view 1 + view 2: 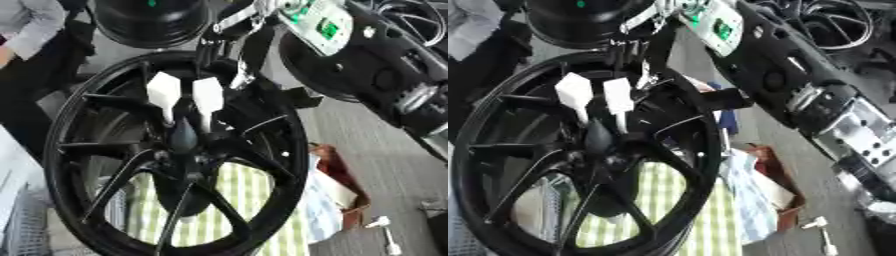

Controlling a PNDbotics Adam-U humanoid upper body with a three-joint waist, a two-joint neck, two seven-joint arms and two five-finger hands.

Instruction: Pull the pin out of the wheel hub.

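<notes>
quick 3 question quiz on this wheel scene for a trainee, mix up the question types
1. True or false: the right hand reaches in from the views' lower left.
2. What shows through the spokes of the black spoked wheel? A) a green-and-white checked cloth B) red bricks C) blue water
3. Fill in: the dark tapered pin sits at the wheel's ____.

Key: 1 false, it comes from the upper right; 2 A; 3 hub.

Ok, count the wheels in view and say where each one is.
3. One black wheel fills the middle, under the right hand; others lie at the top left of centre and at the upper right, partly cut off. More may be hidden.
</notes>
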